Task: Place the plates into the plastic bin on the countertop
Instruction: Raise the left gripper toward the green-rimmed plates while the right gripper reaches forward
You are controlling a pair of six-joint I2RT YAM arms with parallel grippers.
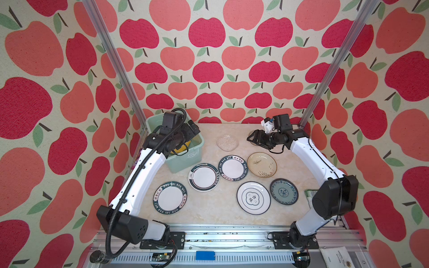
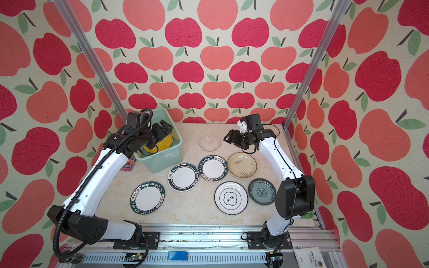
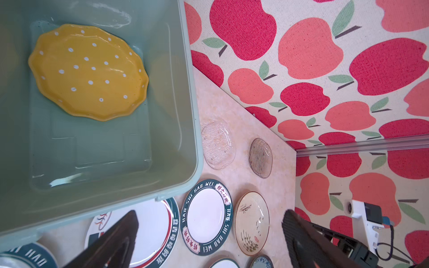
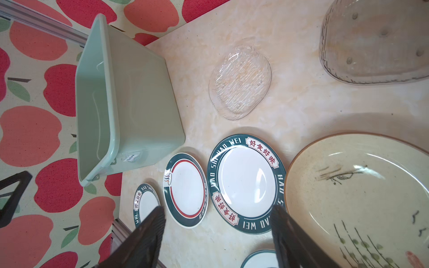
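Left gripper (image 3: 209,219), right gripper (image 4: 218,212) both wide, empty; yellow plate (image 3: 88,72) in plastic bin (image 3: 193,120), more plates (image 1: 170,197) crowd marble countertop (image 1: 209,211); apple-print walls (image 1: 209,58).

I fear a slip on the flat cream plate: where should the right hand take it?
Likely the raised brown rim of the cream plate on its far edge, right hand coming from above. It lies flat, so only the rim offers purchase; the lettered plate crowds its edge toward the plastic bin.
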